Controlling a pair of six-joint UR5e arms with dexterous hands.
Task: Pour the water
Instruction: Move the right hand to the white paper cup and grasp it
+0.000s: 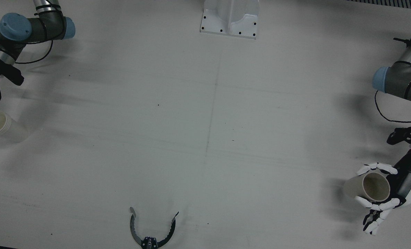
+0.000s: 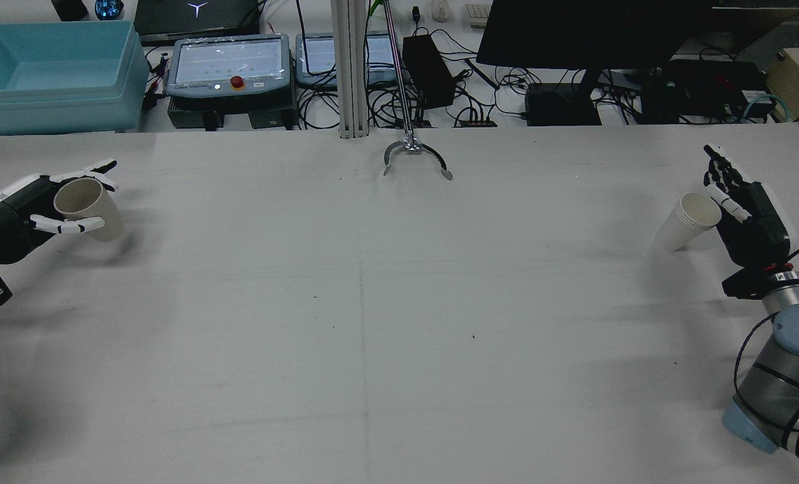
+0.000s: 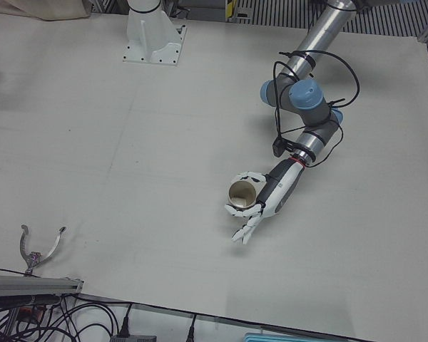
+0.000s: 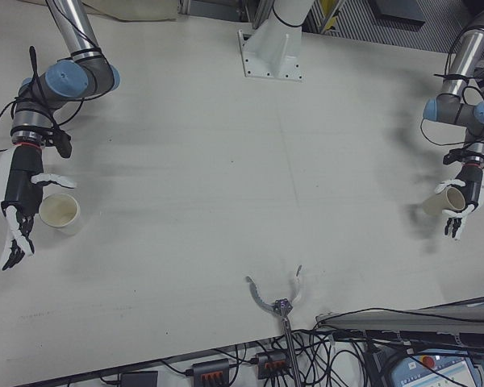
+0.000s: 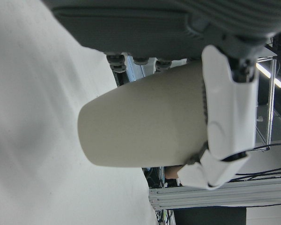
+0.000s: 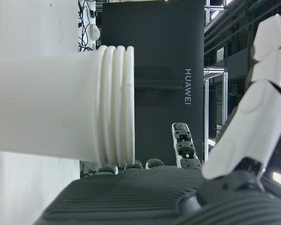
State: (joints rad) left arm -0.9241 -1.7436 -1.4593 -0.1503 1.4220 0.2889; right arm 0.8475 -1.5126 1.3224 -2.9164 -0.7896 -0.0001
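Paper cups (image 2: pixel 686 220) stand near the table's (image 2: pixel 372 302) side edges, wide bare middle.

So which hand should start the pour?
The left, probably. The left hand already has its fingers wrapped around its paper cup, while the right hand is open beside the stacked cups, not yet gripping them.

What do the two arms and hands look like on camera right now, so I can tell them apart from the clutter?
Both arms match: silver tubes, grey joints with pale blue caps, loose black cables, a red ring at each wrist. The left hand and right hand have black bodies with white finger segments and dark fingertips.
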